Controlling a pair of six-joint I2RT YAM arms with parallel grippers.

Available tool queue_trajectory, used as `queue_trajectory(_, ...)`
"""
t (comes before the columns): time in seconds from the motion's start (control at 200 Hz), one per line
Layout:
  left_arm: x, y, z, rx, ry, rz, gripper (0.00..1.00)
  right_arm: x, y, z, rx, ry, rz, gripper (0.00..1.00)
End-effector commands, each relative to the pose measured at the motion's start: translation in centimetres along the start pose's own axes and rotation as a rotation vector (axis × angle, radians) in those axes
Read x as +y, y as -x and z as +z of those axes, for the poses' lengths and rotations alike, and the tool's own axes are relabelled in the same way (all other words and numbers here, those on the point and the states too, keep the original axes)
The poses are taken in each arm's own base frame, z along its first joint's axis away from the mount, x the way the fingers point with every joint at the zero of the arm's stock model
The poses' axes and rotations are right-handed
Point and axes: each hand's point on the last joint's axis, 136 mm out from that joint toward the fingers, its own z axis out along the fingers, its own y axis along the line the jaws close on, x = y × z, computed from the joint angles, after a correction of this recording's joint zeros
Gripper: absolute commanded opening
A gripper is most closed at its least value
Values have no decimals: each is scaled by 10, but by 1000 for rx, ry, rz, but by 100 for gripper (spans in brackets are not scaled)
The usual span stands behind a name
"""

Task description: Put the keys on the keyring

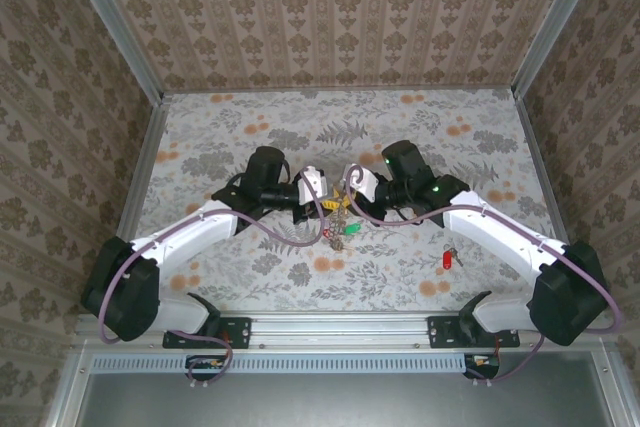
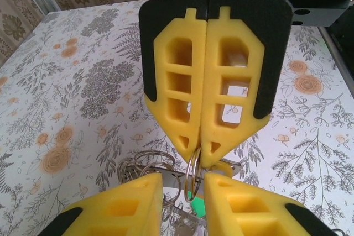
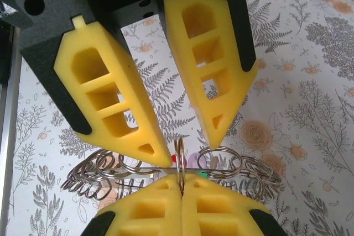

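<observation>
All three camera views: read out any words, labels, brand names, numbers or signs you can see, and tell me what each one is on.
None can be read.
White blocks on the arms' wrists: any print is too small to read.
Red key: too small to tell.
Yellow fingers, keyring, flowered table: no writing on them.

Coiled silvery keyring (image 3: pixel 83 178) lies mid-table, green key (image 1: pixel 350 232) at it; red key (image 1: pixel 447 259) well apart, right.
</observation>
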Motion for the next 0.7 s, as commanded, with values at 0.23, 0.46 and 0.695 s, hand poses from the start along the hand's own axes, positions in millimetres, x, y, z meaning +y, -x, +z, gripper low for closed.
queue_trajectory(0.23,-3,12,3,-3,-45,49,12,-1,20,-6,-22,-13,-47,0)
queue_trajectory(0.46,-6,8,5,7,-71,35,4,1,33,-14,-87,-19,-71,0)
queue_trajectory(0.695,-5,13,3,-56,-80,-9,0,-1,24,-13,-87,-51,-73,2)
